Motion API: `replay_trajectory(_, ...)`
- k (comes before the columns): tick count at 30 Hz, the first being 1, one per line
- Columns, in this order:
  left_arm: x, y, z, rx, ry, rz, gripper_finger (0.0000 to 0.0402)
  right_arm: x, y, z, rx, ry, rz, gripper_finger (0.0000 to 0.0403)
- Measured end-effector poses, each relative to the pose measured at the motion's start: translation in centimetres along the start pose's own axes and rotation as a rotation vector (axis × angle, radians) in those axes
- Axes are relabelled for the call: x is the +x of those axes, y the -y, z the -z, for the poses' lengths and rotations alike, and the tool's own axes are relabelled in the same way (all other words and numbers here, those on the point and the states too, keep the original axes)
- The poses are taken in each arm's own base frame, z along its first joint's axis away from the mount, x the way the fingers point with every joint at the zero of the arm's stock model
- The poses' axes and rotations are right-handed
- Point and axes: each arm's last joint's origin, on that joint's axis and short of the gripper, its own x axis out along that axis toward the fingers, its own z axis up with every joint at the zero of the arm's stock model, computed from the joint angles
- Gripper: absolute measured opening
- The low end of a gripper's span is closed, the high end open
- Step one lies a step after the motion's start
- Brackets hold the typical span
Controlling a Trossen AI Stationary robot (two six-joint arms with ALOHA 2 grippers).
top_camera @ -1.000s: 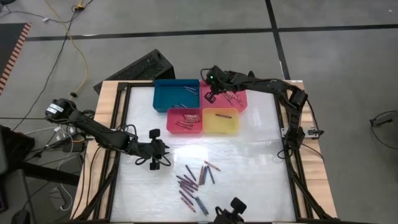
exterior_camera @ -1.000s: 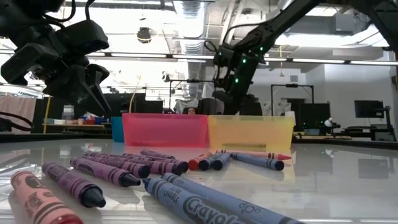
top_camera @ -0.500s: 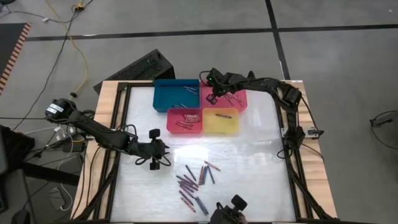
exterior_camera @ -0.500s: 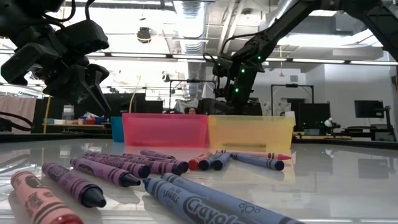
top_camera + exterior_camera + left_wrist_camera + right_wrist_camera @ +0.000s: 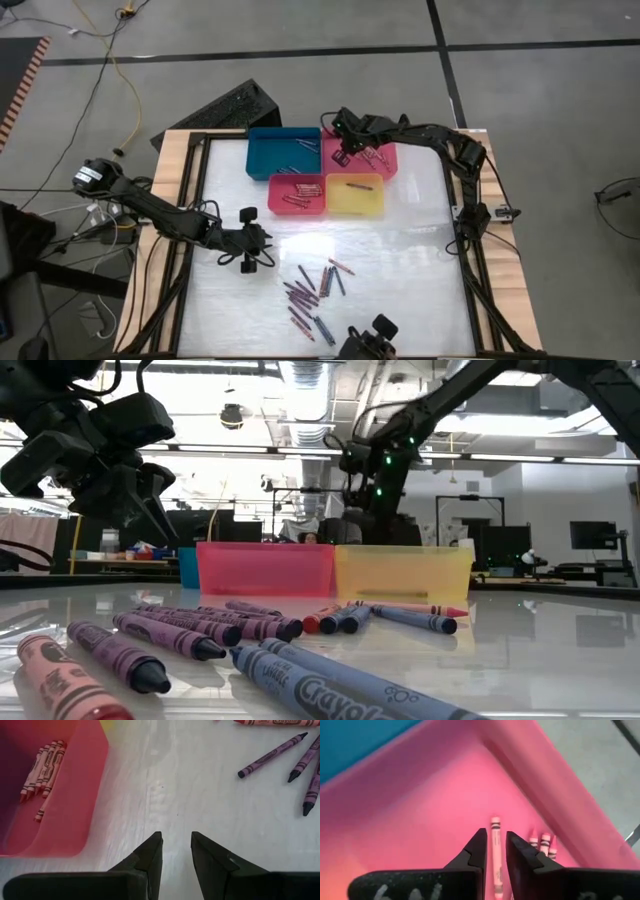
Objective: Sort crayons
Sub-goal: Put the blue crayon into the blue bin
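- Pink tray [image 5: 385, 160] at the table's far side has the right gripper [image 5: 343, 150] over its left part. The fingers [image 5: 472, 851] stand a narrow gap apart with nothing between them; a pink crayon [image 5: 496, 857] lies on the tray floor right below that gap, and a few more pink ones [image 5: 543, 842] lie near the wall.
- Left gripper [image 5: 262, 250] hangs above bare tabletop, between the red tray [image 5: 297, 194] and the loose crayons [image 5: 312, 295]. Its fingers [image 5: 150, 855] are slightly parted and empty.
- Loose crayons, mostly purple with some blue and red, lie scattered on the near middle of the table.
- Red tray holds a bunch of red crayons [image 5: 44, 765].
- Yellow tray [image 5: 355, 195] holds one crayon [image 5: 356, 185]; the blue tray [image 5: 283, 152] holds a few.
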Motion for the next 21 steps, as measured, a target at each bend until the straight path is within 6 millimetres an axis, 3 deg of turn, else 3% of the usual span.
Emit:
replay_trajectory(5, 0.0, 0.0, 0.0, 0.006, 0.001, -0.001, 0.0094, -2.4, -0.4, -1.7, -0.019, -0.034, -0.054, 0.0066)
replay_trajectory(11, 0.0, 0.0, 0.0, 0.001, 0.001, -0.001, 0.0094, -6.4, -2.3, -3.9, -0.067, -0.037, -0.154, 0.0066)
replay_trajectory(17, 0.0, 0.0, 0.0, -0.001, 0.002, -0.001, 0.0094, -10.0, -7.1, -5.0, -0.138, 0.033, -0.34, 0.0066)
replay_trajectory(21, 0.0, 0.0, 0.0, -0.001, 0.002, -0.001, 0.0094, -11.8, -11.8, -4.2, -0.215, 0.06, -0.429, 0.0066)
